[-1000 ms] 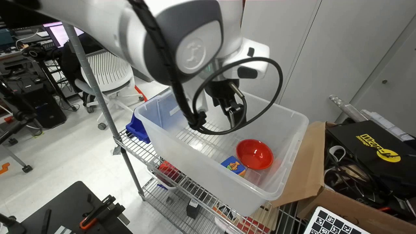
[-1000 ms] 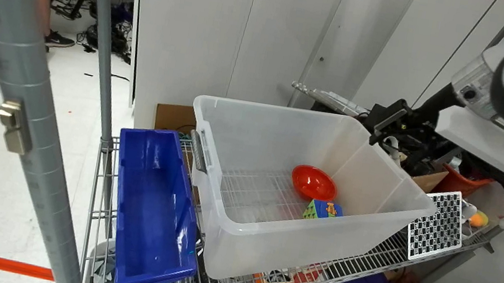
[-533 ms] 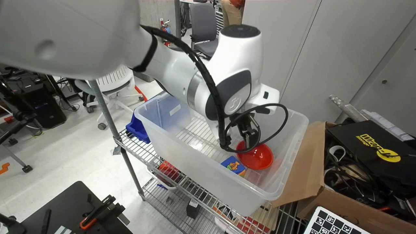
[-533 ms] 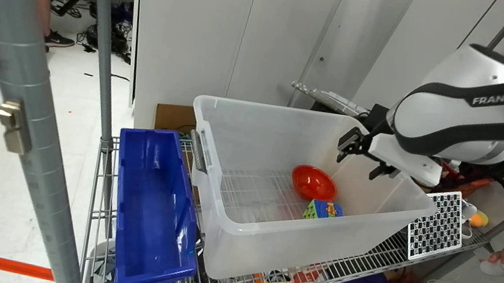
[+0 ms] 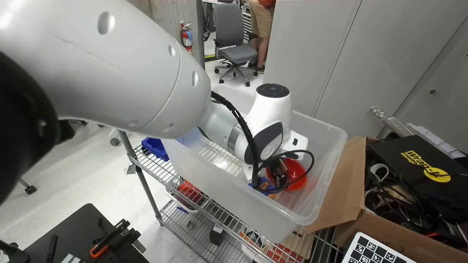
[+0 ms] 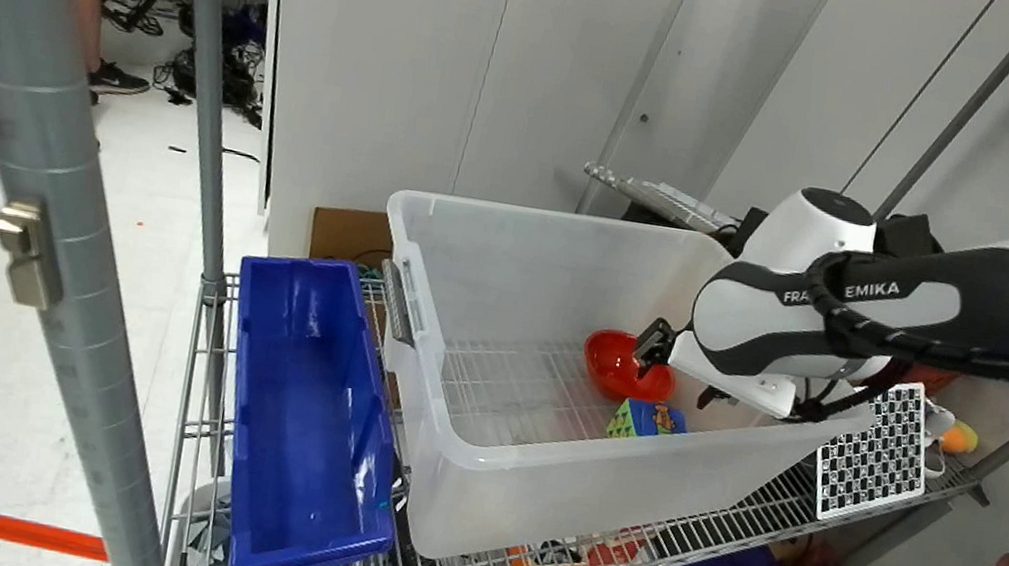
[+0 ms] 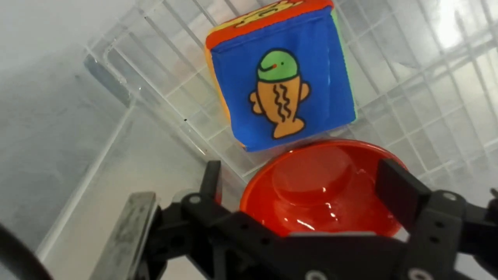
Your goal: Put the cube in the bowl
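The cube (image 7: 286,85) has a blue face with an orange and green figure and red and yellow sides. It rests on the floor of the bin beside the bowl; in the exterior views it shows here (image 6: 651,418) and, partly covered by the arm's cable, here (image 5: 264,182). The red bowl (image 7: 311,181) stands close to the cube, upright and empty; it also shows in both exterior views (image 5: 298,171) (image 6: 610,365). My gripper (image 7: 303,179) is open with nothing between its fingers. It hangs above the bowl inside the bin, pointing down (image 5: 279,179) (image 6: 680,374).
The translucent bin (image 6: 523,488) has high walls around the gripper; a bin wall (image 7: 116,175) is close to one finger in the wrist view. A blue tray (image 6: 307,414) is beside the bin. A cardboard box (image 5: 402,233) and a checkered board (image 6: 872,453) stand near its other end.
The arm has swung over the bin and come down; the gripper has dropped from above the bin to low over the bowl. The cube and bowl have not moved.
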Controlling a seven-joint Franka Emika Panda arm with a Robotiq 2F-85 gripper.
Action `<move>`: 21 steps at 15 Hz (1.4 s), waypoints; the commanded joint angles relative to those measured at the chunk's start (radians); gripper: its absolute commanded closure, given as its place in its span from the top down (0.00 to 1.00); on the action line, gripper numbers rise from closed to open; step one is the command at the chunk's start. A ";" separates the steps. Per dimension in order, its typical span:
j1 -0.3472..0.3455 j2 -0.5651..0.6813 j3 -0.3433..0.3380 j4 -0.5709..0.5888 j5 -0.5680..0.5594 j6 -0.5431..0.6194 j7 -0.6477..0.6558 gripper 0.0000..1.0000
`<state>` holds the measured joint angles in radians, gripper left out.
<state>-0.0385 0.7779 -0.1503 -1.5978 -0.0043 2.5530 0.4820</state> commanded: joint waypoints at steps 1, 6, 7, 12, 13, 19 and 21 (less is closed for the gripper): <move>0.024 0.060 -0.018 0.054 0.021 -0.018 -0.005 1.00; 0.029 0.068 -0.003 0.029 0.038 -0.040 -0.013 1.00; 0.033 0.074 -0.011 0.028 0.033 -0.045 -0.007 1.00; 0.035 0.110 -0.036 0.065 0.026 -0.044 0.023 0.49; 0.037 0.110 -0.039 0.065 0.023 -0.040 0.025 0.42; 0.088 0.056 -0.062 -0.011 -0.020 -0.051 0.017 0.01; 0.123 -0.013 -0.071 -0.071 -0.041 -0.085 0.008 0.00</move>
<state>0.0308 0.8449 -0.1955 -1.5783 -0.0167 2.5138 0.4965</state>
